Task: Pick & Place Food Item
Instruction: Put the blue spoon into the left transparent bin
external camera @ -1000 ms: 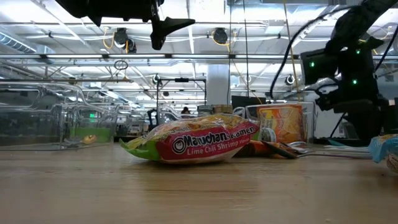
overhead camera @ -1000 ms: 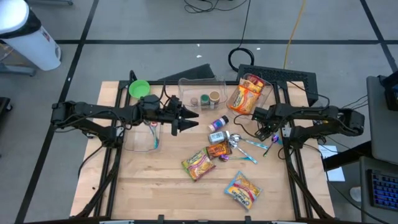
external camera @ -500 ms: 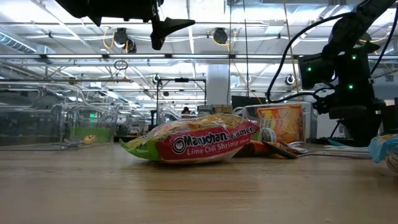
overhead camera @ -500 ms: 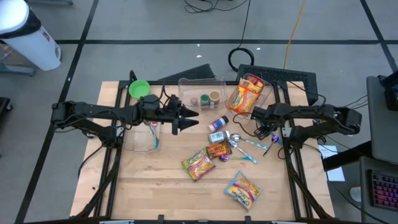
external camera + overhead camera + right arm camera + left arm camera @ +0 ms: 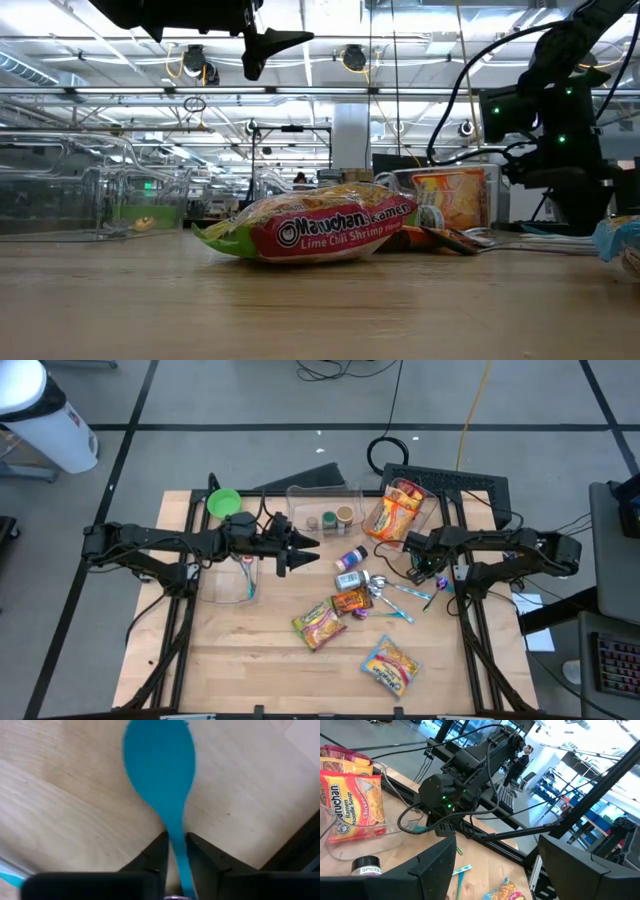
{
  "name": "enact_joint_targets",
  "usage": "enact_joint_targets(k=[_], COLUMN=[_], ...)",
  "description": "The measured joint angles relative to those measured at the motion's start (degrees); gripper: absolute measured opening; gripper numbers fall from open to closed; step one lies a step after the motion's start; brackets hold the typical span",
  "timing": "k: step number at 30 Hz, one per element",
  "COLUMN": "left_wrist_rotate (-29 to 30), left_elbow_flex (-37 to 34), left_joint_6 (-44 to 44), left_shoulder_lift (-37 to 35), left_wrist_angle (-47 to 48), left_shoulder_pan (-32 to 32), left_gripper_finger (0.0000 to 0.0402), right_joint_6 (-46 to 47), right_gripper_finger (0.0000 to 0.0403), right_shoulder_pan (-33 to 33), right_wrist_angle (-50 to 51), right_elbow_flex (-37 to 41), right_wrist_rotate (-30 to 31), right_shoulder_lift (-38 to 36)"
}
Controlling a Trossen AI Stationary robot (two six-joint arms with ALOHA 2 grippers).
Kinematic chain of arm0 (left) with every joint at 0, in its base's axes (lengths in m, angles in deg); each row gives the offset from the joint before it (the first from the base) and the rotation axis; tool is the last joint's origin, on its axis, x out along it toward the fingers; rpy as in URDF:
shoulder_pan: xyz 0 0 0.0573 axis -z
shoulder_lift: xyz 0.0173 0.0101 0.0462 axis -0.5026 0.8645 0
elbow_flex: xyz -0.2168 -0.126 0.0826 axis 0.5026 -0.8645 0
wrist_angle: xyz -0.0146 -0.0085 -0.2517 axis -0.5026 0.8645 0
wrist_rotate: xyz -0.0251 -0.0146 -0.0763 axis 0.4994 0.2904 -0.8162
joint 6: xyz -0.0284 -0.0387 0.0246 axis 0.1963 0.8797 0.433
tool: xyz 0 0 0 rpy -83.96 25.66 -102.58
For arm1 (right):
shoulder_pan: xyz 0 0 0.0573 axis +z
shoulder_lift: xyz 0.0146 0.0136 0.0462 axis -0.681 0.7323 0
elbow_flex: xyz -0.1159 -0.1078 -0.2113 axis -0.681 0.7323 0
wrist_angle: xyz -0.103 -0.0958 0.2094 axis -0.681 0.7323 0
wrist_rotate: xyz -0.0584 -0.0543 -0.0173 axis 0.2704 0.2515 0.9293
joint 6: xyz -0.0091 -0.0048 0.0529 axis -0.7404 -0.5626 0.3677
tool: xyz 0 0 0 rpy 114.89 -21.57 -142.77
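While clamped in the right claw (image 5: 175, 857), blue spoon (image 5: 160, 770) points bowl-forward.

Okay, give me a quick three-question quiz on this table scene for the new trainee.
1. True or false: the right end effector is shut on the blue plastic spoon.
2. The left end effector is: A) gripping a noodle packet, B) open and raised above the wooden table, C) inside the green bowl.
3. Fill in: the red and green Maruchan ramen packet lying nearest the low camera is flavoured lime chili ____.

Key: 1 true; 2 B; 3 shrimp.
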Motion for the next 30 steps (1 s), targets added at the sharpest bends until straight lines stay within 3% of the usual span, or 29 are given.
enact_joint_targets(k=[4,9,14,30], left_wrist_rotate=[0.0,0.0,-0.02,0.02], left_elbow_flex=[0.0,0.0,0.0,0.0], left_joint_6=[0.0,0.0,0.0,-0.42], left_shoulder_lift=[-0.01,0.01,0.0,0.01], left_wrist_angle=[0.0,0.0,0.0,0.0], left_shoulder_pan=[0.01,0.01,0.0,-0.01], left_gripper_finger=[0.0292,0.0292,0.0292,0.0292], right_joint_6=[0.95,3.41,6.27,16.76], right_gripper_finger=[0.0014,0.0029,0.0013,0.0014], right_shoulder_pan=[0.21,1.44,2.94,6.91], right_wrist_angle=[-0.19,-0.46,0.4,-0.7], right_elbow_flex=[0.0,0.03,0.37,0.24], right_wrist_rotate=[-1.54,-2.21,-5.61,-4.65], right_shoulder_lift=[-0.02,-1.36,-4.77,-18.52])
